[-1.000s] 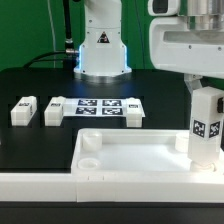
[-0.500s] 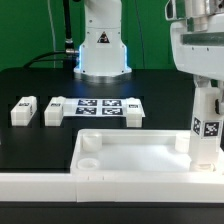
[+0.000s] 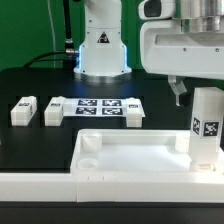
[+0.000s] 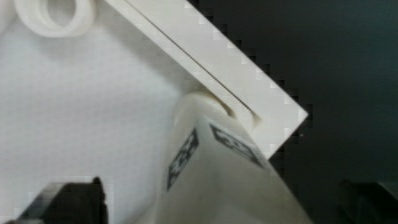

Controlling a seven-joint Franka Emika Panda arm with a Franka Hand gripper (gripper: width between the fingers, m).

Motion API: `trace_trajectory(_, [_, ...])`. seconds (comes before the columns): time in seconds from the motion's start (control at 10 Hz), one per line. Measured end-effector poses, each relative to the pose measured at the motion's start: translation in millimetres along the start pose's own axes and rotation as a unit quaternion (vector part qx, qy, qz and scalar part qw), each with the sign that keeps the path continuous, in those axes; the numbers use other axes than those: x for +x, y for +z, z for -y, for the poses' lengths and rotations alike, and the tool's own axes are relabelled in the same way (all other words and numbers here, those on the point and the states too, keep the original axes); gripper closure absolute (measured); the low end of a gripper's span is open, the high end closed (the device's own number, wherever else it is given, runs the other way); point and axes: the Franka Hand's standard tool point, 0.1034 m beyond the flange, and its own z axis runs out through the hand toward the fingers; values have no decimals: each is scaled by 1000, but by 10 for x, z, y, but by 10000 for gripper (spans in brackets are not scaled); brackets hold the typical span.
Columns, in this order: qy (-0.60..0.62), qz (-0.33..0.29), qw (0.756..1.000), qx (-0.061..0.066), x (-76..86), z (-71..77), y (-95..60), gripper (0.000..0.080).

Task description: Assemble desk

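A white plastic rectangular rimmed slab (image 3: 130, 152) is lying on a black table (image 3: 40, 140). A short square white leg with a black-and-white tag (image 3: 206, 125) is standing upright in a corner socket of the slab at the exterior view's right. The two-finger gripper (image 4: 228, 205) is hovering above it, its fingers (image 3: 178, 93) spread wide and gripping nothing. At the exterior view's left, an outer loose leg (image 3: 24, 110) and an inner loose leg (image 3: 53, 111) are lying beside the marker board (image 3: 95, 108).

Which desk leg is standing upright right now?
The leg at the exterior view's right, standing on the slab's corner. The other three legs lie flat on the table beside the marker board.
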Motion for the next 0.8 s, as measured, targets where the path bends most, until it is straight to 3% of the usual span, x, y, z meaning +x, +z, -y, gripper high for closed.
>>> trace_trajectory(0.3, [-105,0,995,0,2,-3,3,151])
trace_trajectory(0.5, [-265,-15,964,-24,10,20,14,151])
trace_trajectory(0.6, [-283,-20,959,-31,-44,57,35,151])
trace_trajectory(0.7, [-269,-18,963,-28,-56,65,36,151])
trace_trajectory(0.8, [-269,-18,963,-28,-44,57,35,275])
